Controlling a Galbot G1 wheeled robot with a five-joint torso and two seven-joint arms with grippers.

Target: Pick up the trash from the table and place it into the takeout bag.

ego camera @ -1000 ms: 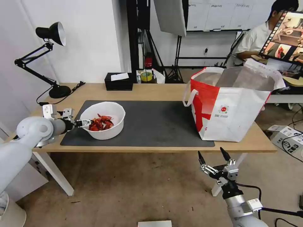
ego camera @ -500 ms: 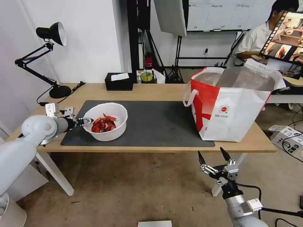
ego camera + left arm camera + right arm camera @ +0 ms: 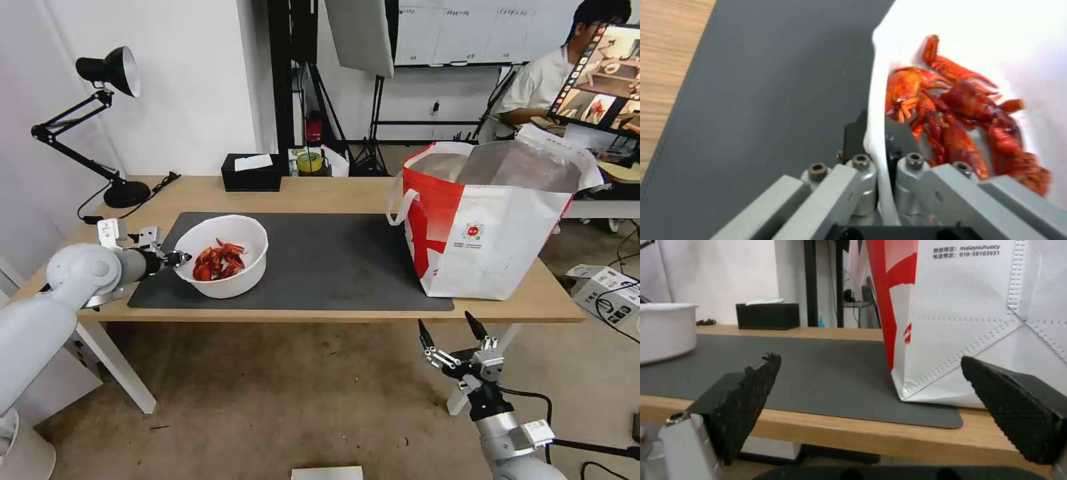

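Note:
A white round bowl holding red crayfish shells sits on the left part of the dark grey mat, tilted a little. My left gripper is shut on the bowl's left rim; in the left wrist view one finger lies outside the white wall and the other inside, beside the shells. The red-and-white takeout bag stands open on the table's right end. My right gripper hangs open below the table's front edge, facing the bag.
A black tissue box and a roll of tape are at the table's back edge. A black desk lamp stands at the back left corner. The mat between bowl and bag is bare. A person sits behind the bag.
The bowl, held by my left gripper, has shifted slightly right and toward me over the mat. The right arm has stayed still.

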